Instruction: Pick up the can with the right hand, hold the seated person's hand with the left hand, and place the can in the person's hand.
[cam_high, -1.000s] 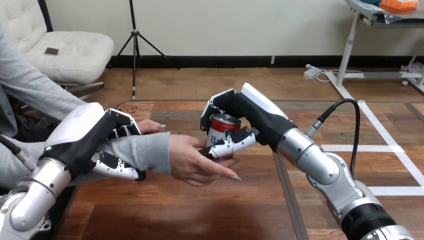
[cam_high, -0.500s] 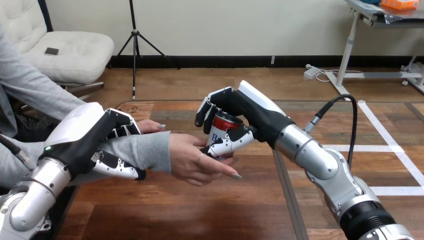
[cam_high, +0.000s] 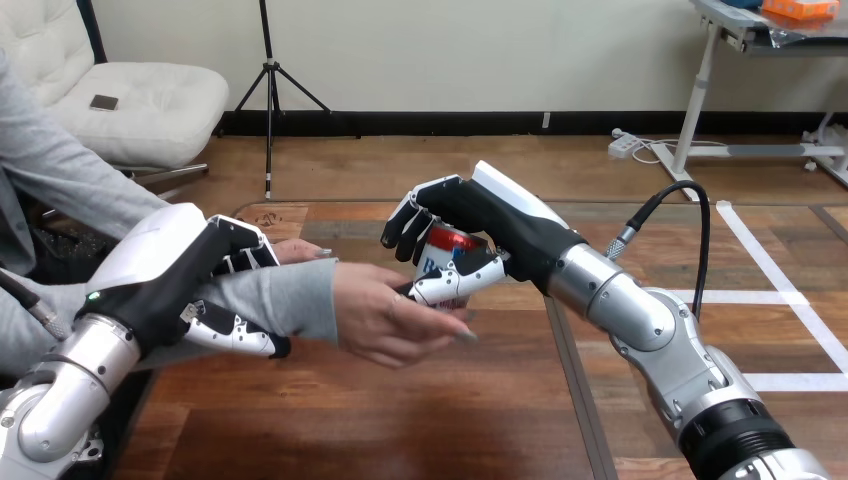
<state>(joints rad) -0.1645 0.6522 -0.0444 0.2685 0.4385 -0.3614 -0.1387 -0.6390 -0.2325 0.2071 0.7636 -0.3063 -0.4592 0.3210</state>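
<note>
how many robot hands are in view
2: the left hand curled round the person's forearm at the view's left, the right hand round the can at centre.

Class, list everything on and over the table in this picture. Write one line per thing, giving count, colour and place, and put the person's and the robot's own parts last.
table: one, brown wood, across the lower view.
can: one, red top, white and blue side, over the table's middle, in the right hand and against the person's hand.
person's hands: two, one at centre, touching the can, the other just right of the left hand's fingers.
person's forearms: two, grey sleeves, reaching in from the left.
left hand: one, black with white shells, at left, curled round the person's forearm.
right hand: one, black with white shells, at centre, curled round the can.
left arm: one, silver, lower left.
right arm: one, silver, lower right.
</note>
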